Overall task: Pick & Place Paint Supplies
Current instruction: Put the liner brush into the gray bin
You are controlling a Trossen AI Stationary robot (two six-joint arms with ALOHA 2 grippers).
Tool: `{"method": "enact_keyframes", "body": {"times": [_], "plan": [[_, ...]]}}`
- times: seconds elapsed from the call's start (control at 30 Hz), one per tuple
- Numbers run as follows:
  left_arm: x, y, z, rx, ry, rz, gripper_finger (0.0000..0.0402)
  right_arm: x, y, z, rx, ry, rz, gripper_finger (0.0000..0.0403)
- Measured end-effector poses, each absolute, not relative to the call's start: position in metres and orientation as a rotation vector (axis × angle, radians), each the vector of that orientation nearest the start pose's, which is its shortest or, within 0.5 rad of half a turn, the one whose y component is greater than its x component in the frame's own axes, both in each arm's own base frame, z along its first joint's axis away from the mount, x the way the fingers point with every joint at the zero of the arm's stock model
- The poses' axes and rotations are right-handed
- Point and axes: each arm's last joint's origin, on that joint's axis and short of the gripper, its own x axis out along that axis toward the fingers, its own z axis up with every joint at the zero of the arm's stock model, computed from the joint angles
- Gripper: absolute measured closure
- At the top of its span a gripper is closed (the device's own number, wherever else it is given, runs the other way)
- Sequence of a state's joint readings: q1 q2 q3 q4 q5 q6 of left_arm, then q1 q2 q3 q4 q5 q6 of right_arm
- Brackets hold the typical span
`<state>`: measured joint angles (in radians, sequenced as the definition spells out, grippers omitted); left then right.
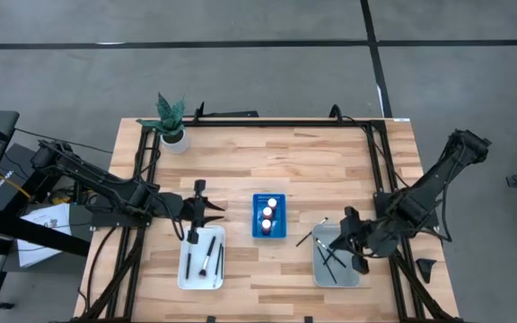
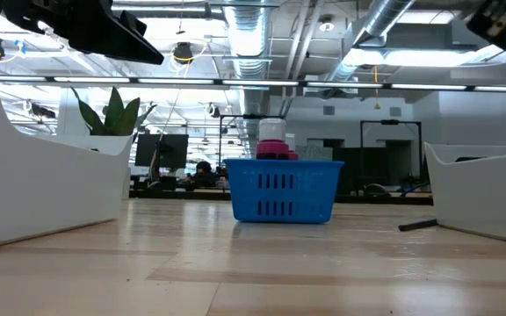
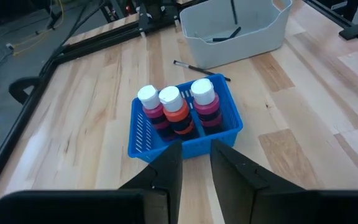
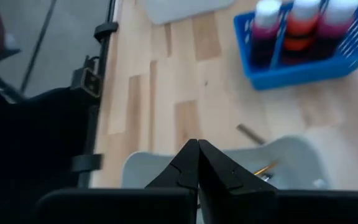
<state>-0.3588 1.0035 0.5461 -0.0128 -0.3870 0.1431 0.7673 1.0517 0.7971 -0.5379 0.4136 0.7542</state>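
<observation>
Three paint bottles [image 3: 171, 102] with white caps stand upright in the blue rack [image 1: 269, 216] at mid table. My left gripper [image 1: 217, 212] hovers open just left of the rack, above the far end of the white tray [image 1: 202, 260], where three dark brushes [image 1: 212, 256] lie flat. My right gripper [image 1: 355, 251] is shut on nothing over the grey tray [image 1: 337, 260], which holds several brushes [image 1: 332, 258]. One more brush [image 3: 201, 70] lies on the table between rack and grey tray.
A potted plant [image 1: 173, 126] stands at the far left corner. A black frame rail [image 1: 267, 121] runs round the table's edges. Bare wood lies between the rack and the far rail. A small black piece [image 1: 425, 267] sits just inside the table's right edge.
</observation>
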Motion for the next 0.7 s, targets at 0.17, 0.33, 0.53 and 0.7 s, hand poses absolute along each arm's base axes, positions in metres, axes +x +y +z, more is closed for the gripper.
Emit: {"method": "enact_keyframes", "body": {"times": [0.17,0.33,0.53,0.7], "plan": [[0.202,-0.059,0.231,0.338,0.418,0.01,0.0325,0.159,0.139,0.258,0.415,0.806,0.071,0.0403],[0.204,-0.05,0.232,0.326,0.423,0.056,0.0325,0.158,0.139,0.258,0.503,0.841,0.062,0.0403],[0.205,-0.042,0.229,0.291,0.432,0.1,0.0325,0.163,0.142,0.245,0.531,0.934,0.009,0.0403],[0.203,-0.037,0.219,0.295,0.465,0.116,0.0325,0.172,0.145,0.228,0.517,1.043,-0.022,0.0403]]}}
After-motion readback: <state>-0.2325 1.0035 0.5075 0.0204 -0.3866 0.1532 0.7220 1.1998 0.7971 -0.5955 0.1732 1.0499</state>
